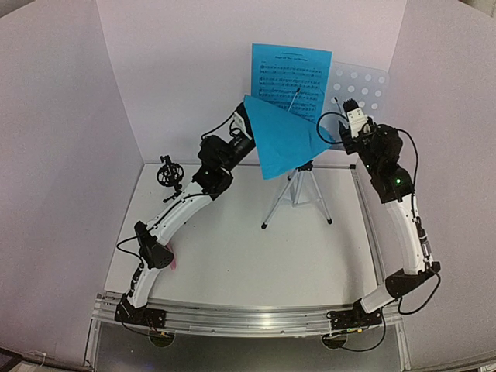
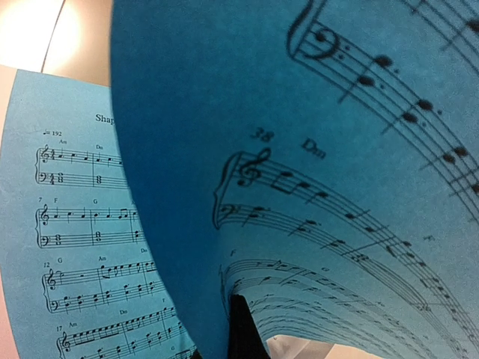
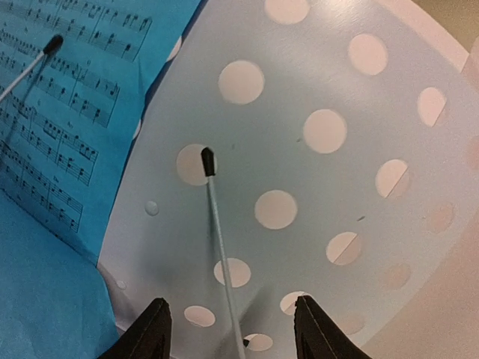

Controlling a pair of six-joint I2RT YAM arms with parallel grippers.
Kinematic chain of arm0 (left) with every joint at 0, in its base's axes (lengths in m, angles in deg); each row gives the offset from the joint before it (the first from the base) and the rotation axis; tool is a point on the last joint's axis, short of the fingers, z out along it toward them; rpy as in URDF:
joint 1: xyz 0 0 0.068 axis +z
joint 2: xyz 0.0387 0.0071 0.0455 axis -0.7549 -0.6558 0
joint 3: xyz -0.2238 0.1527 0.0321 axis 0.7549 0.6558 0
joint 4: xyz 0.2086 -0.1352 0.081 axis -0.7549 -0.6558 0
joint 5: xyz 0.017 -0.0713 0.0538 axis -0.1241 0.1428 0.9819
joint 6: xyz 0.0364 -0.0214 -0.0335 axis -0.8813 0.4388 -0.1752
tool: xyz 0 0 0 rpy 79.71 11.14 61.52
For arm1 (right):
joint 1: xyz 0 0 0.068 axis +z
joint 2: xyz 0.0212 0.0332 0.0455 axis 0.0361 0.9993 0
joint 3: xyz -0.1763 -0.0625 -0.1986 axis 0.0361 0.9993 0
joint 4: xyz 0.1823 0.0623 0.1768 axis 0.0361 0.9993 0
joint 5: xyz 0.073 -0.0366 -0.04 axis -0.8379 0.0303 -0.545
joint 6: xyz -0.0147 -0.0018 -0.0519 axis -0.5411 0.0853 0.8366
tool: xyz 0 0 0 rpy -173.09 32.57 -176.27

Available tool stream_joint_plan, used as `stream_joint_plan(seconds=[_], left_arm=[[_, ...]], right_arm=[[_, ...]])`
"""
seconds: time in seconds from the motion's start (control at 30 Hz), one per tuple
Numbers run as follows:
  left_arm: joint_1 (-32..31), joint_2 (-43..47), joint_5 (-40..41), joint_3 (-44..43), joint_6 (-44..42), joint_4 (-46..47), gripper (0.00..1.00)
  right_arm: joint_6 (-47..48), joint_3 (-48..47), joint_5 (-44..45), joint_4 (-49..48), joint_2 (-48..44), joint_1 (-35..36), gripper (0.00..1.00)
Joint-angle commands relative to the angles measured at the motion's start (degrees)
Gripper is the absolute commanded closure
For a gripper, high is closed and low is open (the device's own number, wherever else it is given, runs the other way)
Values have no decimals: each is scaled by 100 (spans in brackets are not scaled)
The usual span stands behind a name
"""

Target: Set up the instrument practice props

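**STATUS: SHEET MUSIC AT THE STAND**

1. The music stand (image 1: 358,84) is upright at the far side of the table (image 1: 232,256) on its silver tripod (image 1: 298,194). Its pale blue perforated desk faces my bases.
2. The mounted sheet (image 1: 291,68) lies flat against the left half of the desk. A thin retaining wire (image 3: 30,63) with a black tip crosses it.
3. The right half of the desk shows its round holes. A second retaining wire (image 3: 217,224) stands in front of it.
4. The held sheet (image 1: 283,139) hangs curled in the air in front of the stand and covers the lower part of the mounted sheet.
5. My left pincer (image 2: 233,303) is clamped on the held sheet near its upper left corner as seen from above. One dark finger (image 2: 243,333) shows under the paper. The other is hidden.
6. My right pincer (image 3: 232,303) is spread apart and grips nothing. It points at the desk's right half, with the second retaining wire between its fingers in the wrist view.
7. The mic holder (image 1: 168,173) stands at the far left of the table, just beside my left arm (image 1: 186,205).
8. The pink microphone (image 1: 173,262) lies on the table by that arm's lower joint, mostly hidden.
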Motion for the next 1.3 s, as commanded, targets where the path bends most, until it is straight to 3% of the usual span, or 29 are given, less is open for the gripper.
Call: stream_joint_plan(seconds=[0.0,0.1,0.3,0.43,0.63,0.9,1.07,1.27], left_arm=[[-23,369,-55,-92,-9,190,100],[-22,369,-83,-97,20,199,100],[-24,360,-79,-104,47,225,100],[-24,339,-86,-113,57,268,100],[-32,215,25,-138,190,624,100],[-113,92,244,-207,89,839,100],[-129,45,316,-166,-71,870,100],[-134,-40,365,-168,-509,953,100]], right_arm=[[162,-321,207,346,228,2,45],[247,-427,405,352,356,0,48],[195,-430,267,387,347,-4,89],[59,-366,221,380,286,-2,98],[-258,-263,72,256,188,-5,100],[-675,595,-268,-744,-470,-1,100],[-528,581,-290,-607,-420,1,100],[-473,26,-505,319,76,-60,100]])
